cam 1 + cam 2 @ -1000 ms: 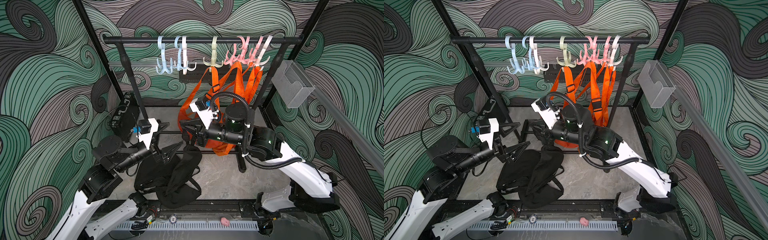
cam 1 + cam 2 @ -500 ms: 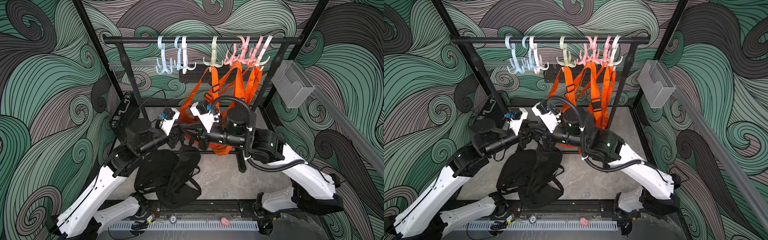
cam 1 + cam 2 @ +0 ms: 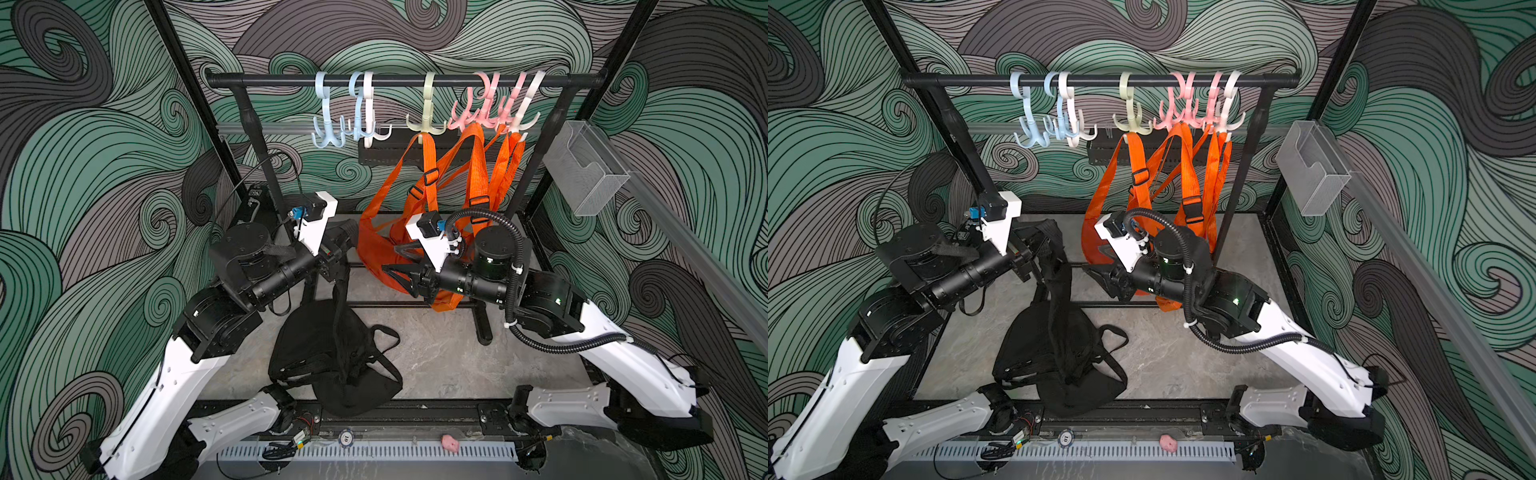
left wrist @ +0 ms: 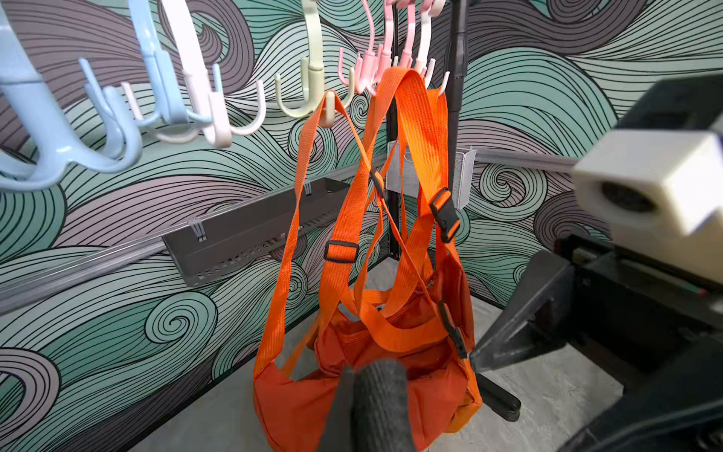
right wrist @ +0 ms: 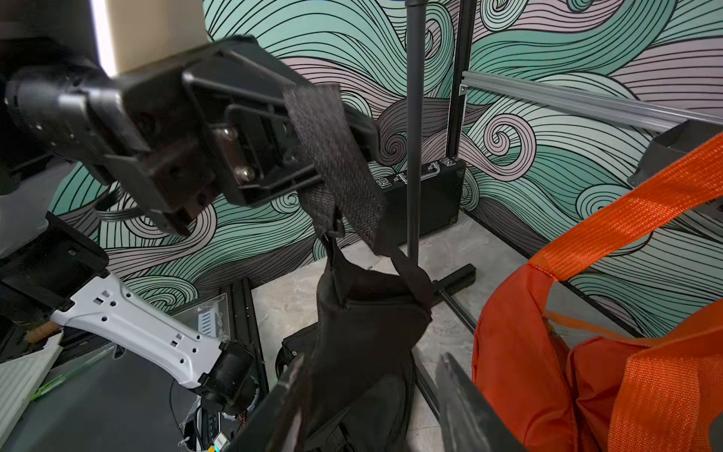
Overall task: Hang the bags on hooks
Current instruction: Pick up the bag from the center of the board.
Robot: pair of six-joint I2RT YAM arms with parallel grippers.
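Observation:
The black bag (image 3: 332, 365) (image 3: 1059, 357) rests on the floor in both top views, with one strap pulled up taut. My left gripper (image 3: 345, 245) (image 3: 1050, 241) is shut on that strap (image 5: 336, 156), which drapes over its jaws (image 4: 367, 375). My right gripper (image 3: 390, 259) (image 5: 371, 358) stands open just right of the strap, with nothing held between its fingers. Above, the black rail (image 3: 403, 80) carries blue hooks (image 3: 328, 124), a white hook (image 3: 370, 124), a green hook (image 3: 426, 120) and pink hooks (image 3: 478, 112). The blue and white hooks hang bare.
Orange bags (image 3: 386, 253) hang from the green and pink hooks, right behind my right gripper. The rack's foot (image 3: 482, 328) crosses the floor. A wire-mesh holder (image 3: 586, 170) sits on the right wall, a dark tray (image 4: 250, 231) on the back wall, a black case (image 3: 253, 203) back left.
My left arm swung in from the left and shut on the black strap. My right gripper, which was holding that strap, opened and let go.

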